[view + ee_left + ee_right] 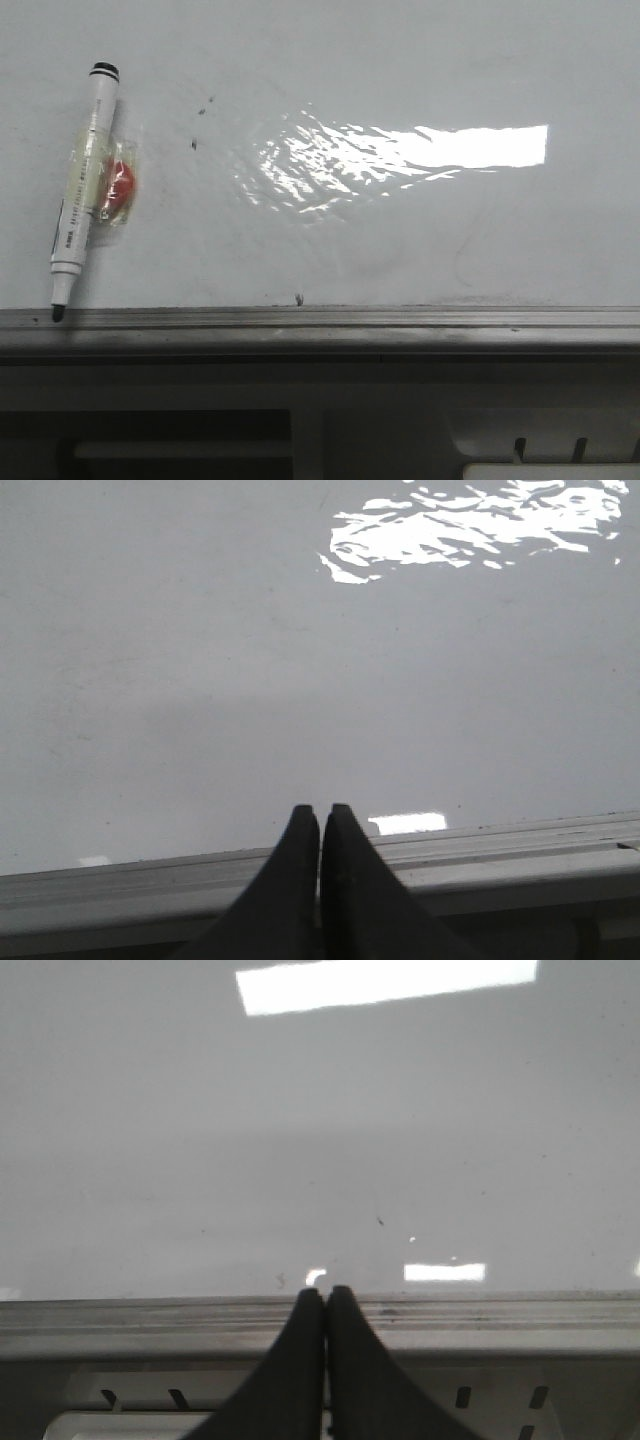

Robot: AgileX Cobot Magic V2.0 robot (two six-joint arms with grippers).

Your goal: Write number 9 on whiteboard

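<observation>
1. Far left of the front view: a marker (pixel 84 190) lies on the whiteboard (pixel 400 240), cap end up, dark tip down at the grey tray edge (pixel 320 322). A clear tape patch with a red piece (pixel 120 188) inside sits at the barrel's middle; I judge it a holder or grip aid, but cannot confirm.
2. Just right of the marker: a few small dark specks (pixel 203 108). These are not writing.
3. Centre to right: bright glare (pixel 400 155) across the glossy surface. No number 9 is drawn anywhere on the board; the task's figure is not yet started.
4. My left hand (pixel 320 815) shows only in its wrist view: fingers pressed together, holding nothing, poised over the tray edge facing blank board.
5. My right hand (pixel 325 1295) likewise: fingers pressed together, empty, above the tray edge.
6. Step in hand, as I judge it: fetching the marker. My left hand is on its side. I should spread the fingers, close across the barrel near the taped middle, and keep the tip pointing out.
7. Risk: a skewed hold would tilt the tip off the board; glare may hide thin strokes.
</observation>
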